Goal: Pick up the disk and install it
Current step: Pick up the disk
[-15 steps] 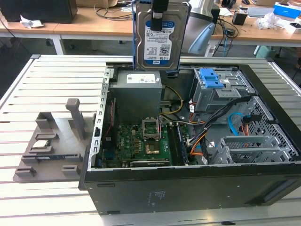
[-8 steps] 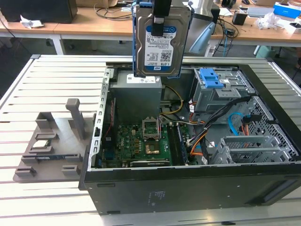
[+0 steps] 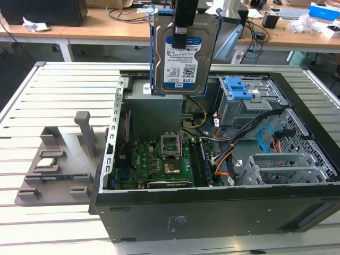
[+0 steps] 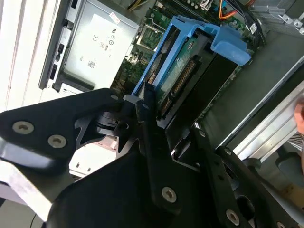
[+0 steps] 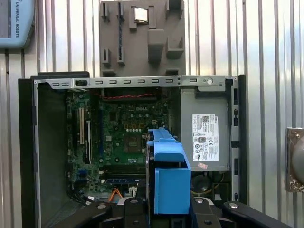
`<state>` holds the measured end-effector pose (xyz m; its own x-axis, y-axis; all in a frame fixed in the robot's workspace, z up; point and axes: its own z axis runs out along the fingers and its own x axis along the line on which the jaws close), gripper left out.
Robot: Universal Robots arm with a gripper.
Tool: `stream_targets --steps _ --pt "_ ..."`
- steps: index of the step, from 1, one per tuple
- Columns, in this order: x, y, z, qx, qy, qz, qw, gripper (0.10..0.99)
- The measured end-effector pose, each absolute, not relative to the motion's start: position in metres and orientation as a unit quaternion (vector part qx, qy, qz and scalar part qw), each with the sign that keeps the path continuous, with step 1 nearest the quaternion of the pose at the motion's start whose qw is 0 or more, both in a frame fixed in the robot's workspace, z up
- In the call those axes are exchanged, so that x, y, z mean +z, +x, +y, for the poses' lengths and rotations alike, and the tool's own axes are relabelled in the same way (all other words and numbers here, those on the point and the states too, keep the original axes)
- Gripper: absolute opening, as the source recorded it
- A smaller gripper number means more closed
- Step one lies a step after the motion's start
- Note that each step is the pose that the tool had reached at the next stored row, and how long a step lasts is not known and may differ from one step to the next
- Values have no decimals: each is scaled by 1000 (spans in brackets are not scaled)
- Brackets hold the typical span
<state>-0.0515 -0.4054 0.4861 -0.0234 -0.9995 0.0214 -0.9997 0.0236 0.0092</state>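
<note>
The disk (image 3: 184,66) hangs upright above the open computer case (image 3: 212,212), over its rear left part in the exterior view. It is a silver drive with a white-and-blue label, framed by a blue carrier bracket. My gripper (image 3: 180,37) comes down from above and is shut on it, one black finger lying across the label. In the second wrist view the black fingers (image 4: 145,102) clamp the blue-framed disk (image 4: 183,71) edge-on. In the first wrist view the blue carrier (image 5: 168,183) hangs over the motherboard (image 5: 128,137).
Inside the case are a motherboard (image 3: 164,159), a grey power supply (image 5: 209,137), cables and a drive cage with a blue latch (image 3: 240,88). A grey fixture (image 3: 56,164) holding a small square chip (image 3: 47,162) lies on the slatted table at the exterior view's left.
</note>
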Motion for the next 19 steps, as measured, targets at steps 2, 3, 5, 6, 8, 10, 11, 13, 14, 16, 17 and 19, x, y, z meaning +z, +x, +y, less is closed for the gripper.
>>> stream_targets --steps 2,3,5,6,8,10,11,13,14,16,17,19 --pt "486 -52 -410 4 699 -715 11 361" --pt "485 -52 -413 4 699 -715 11 361" --pt "485 -52 -417 4 699 -715 11 361" --pt "485 -52 -419 4 699 -715 11 361" --pt "485 -52 -422 5 699 -715 11 361" --pt "484 -52 -433 5 699 -715 11 361" --pt "483 -52 -440 5 699 -715 12 361" --pt "483 -52 -446 5 699 -715 12 361" --pt "483 -52 -448 5 699 -715 12 361" --pt "482 -52 -451 5 699 -715 12 361" --pt "482 -52 -453 5 699 -715 12 361" --pt "482 -52 -455 5 699 -715 12 361"
